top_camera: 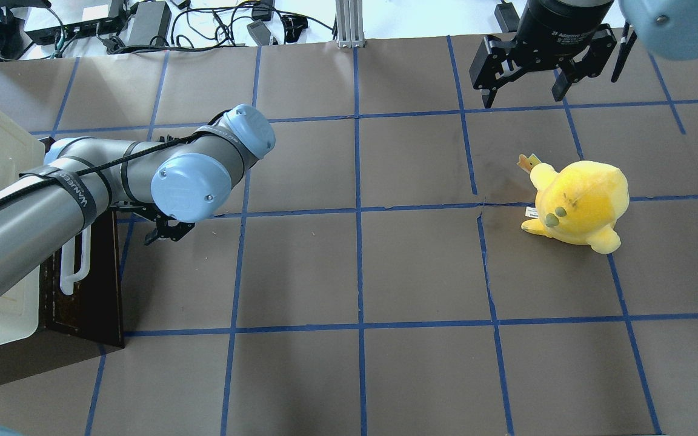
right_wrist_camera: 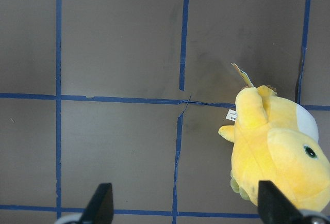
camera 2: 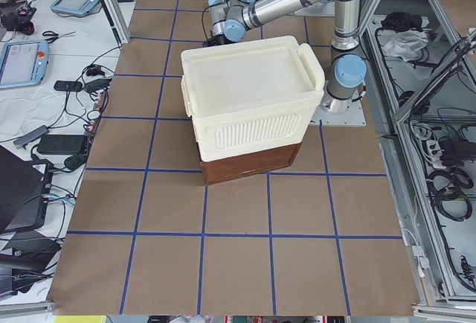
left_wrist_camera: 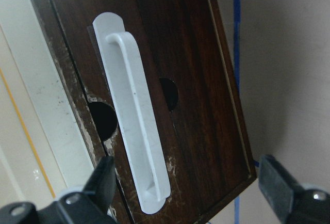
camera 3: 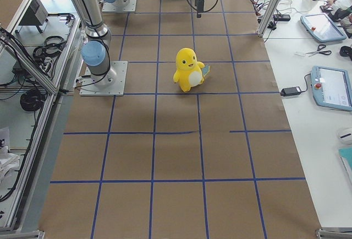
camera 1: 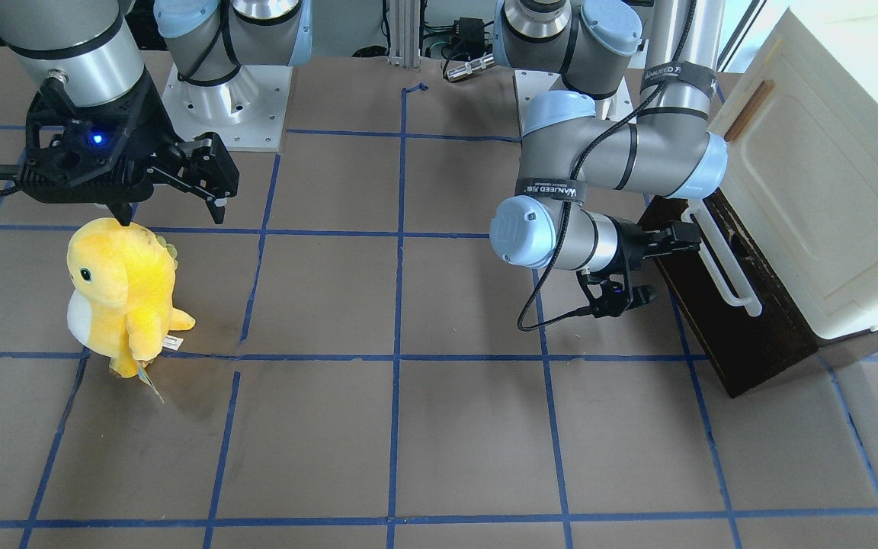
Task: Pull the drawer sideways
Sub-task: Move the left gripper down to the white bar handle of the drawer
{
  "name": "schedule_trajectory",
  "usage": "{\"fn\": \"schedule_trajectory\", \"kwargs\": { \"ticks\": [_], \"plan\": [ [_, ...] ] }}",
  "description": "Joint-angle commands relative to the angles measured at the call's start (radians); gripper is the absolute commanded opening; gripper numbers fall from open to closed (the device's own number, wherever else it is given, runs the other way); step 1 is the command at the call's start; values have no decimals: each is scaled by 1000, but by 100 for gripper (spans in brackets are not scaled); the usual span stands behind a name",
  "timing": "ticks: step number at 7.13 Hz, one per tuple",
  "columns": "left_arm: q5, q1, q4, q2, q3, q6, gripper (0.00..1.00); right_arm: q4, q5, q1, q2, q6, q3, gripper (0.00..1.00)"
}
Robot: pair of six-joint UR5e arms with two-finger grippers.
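The dark brown drawer (camera 1: 736, 335) sits under a cream-white cabinet (camera 1: 828, 175), its long white bar handle (camera 1: 722, 268) facing the table. My left gripper (camera 1: 660, 263) is open and empty, held sideways just in front of the handle. In the left wrist view the handle (left_wrist_camera: 135, 126) and drawer front (left_wrist_camera: 196, 69) fill the frame, with the fingertips (left_wrist_camera: 103, 180) wide apart and short of the handle. My right gripper (camera 1: 176, 200) is open and empty, hovering above the table behind a yellow plush toy (camera 1: 123, 293).
The plush toy (top_camera: 579, 203) stands on the robot's right half of the brown, blue-taped table (top_camera: 355, 266). The cabinet (camera 2: 245, 107) takes up the table's left end. Cables and power supplies (top_camera: 143, 21) lie beyond the far edge.
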Motion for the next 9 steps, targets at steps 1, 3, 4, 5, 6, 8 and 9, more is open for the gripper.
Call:
{"fn": "schedule_trajectory", "kwargs": {
  "ticks": [1,3,4,5,6,8,9],
  "plan": [
    [10,69,4,-28,-9,-53,100,0,0,0,0,0,0,100],
    [13,102,8,-46,-15,-57,100,0,0,0,0,0,0,100],
    [63,100,-2,-54,-14,-50,96,0,0,0,0,0,0,100],
    [118,99,-17,-54,-17,-51,92,0,0,0,0,-2,0,100],
    [131,97,-31,-59,-14,-63,90,0,0,0,0,0,0,100],
    [146,77,-31,-74,-12,-70,81,0,0,0,0,0,0,100],
    [169,68,-34,-85,-15,-71,79,0,0,0,0,0,0,100]
  ]
}}
